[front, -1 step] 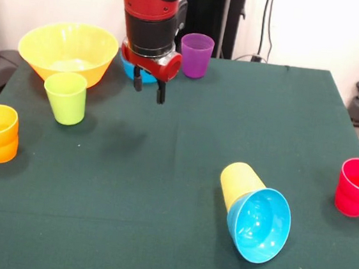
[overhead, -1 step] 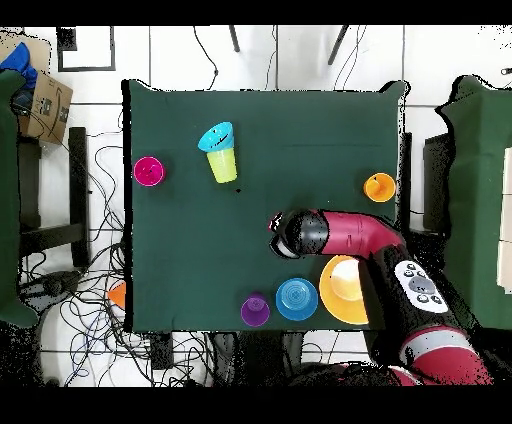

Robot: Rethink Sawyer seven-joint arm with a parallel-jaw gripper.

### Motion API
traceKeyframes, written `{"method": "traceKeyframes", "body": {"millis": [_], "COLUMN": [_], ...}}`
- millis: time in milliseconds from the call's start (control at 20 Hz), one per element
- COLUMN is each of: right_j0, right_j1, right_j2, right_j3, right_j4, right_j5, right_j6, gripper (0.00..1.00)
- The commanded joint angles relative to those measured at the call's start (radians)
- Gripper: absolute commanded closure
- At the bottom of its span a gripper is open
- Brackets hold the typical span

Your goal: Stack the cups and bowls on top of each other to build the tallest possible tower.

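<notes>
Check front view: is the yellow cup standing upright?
No. The yellow cup lies on its side on the table, with a blue bowl at its mouth.

Green table (front, -1 step: pixel 184 154) — cardboard box (overhead, -1 step: pixel 48 103), floor cables (overhead, -1 step: pixel 95 280).

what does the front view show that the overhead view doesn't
Only the front view shows the lime green cup, which the arm covers from above, and the end effector hanging open and empty. Only the overhead view shows a whole blue bowl beside the purple cup. Both show the yellow cup lying tipped with a blue bowl at its mouth.
</notes>
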Motion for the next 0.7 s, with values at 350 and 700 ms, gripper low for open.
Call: {"method": "traceKeyframes", "body": {"millis": [350,700], "right_j0": [-0.048,-0.096], "right_j1": [0.008,0.018], "right_j2": [0.08,0.098], "right_j3": [0.031,0.016], "right_j4": [-0.127,-0.175], "right_j5": [0.083,0.087], "right_j6": [-0.26,-0.287], "gripper": [0.0,0.0]}}
